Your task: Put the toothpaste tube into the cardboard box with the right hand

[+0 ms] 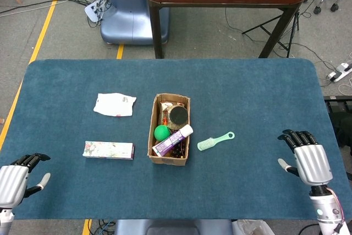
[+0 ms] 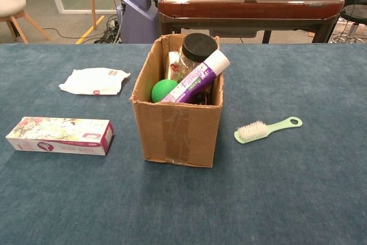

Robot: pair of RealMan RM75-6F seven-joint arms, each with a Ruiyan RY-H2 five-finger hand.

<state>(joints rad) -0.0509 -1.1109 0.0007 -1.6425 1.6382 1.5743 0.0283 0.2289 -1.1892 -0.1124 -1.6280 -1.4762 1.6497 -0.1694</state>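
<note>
You have a matt, napped blue cloth counter (image 2: pixel 321 199), a rough brown cardboard box (image 2: pixel 178 133) with glossy tape, a glossy purple-and-white plastic toothpaste tube (image 2: pixel 195 80), a smooth mint-green plastic brush (image 2: pixel 265 129) and a crinkled white plastic packet (image 2: pixel 94 81).
</note>
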